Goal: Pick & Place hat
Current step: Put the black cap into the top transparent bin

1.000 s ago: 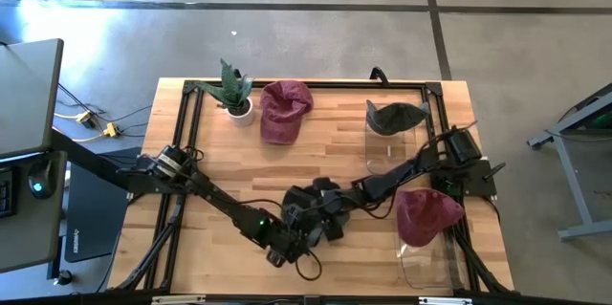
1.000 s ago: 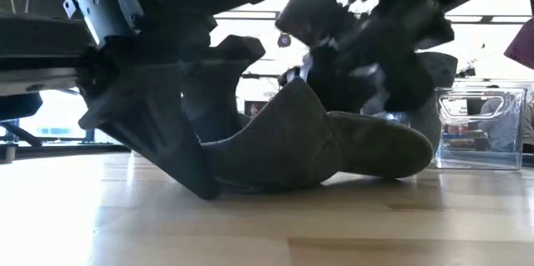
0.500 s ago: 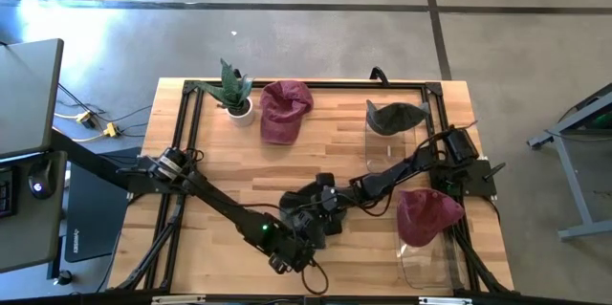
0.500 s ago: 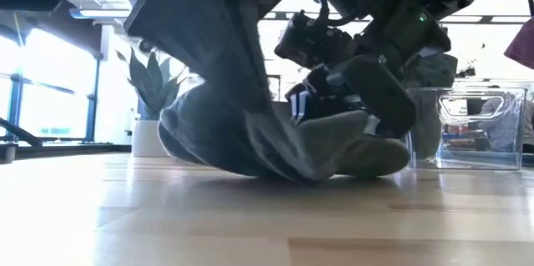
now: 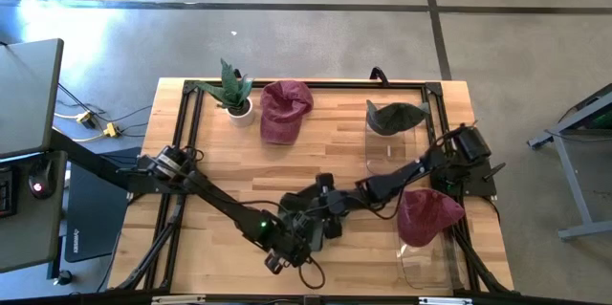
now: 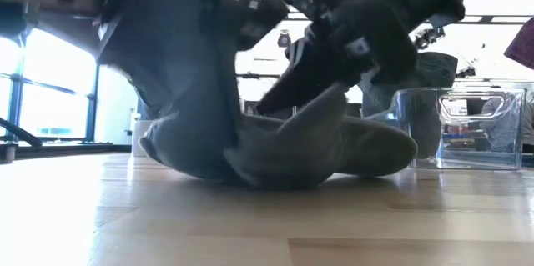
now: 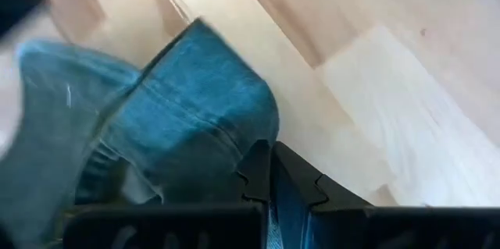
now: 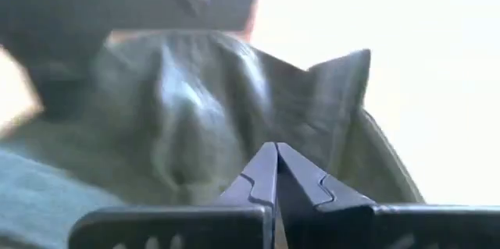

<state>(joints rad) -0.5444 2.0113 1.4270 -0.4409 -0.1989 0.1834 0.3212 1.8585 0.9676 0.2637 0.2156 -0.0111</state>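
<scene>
A grey-blue hat lies crumpled on the wooden table, near its front middle; in the low view the hat rests on its underside. My left gripper comes from the left and is shut on the hat's left part. My right gripper comes from the right and is shut by the hat's middle. In the low view both arms hang over the hat and hide its top. My left gripper pinches a fold of the hat's blue cloth between its two fingers, slanting down from the left. That side is drawn up and bunched, while the hat's underside stays on the table. My right gripper is by the hat's grey cloth, slanting down from the right. Whether it holds one layer, several or none, I cannot tell. The hat's right end lies on the table.
A potted plant and a maroon hat are at the table's far side. At the right a clear box bears a dark green hat, and another clear box bears a maroon hat.
My left gripper has taken hold of the hat's left part and risen a little, turning slightly. That side of the hat has been drawn up and bunched; its right end has stayed on the table. My right gripper has stayed shut.
</scene>
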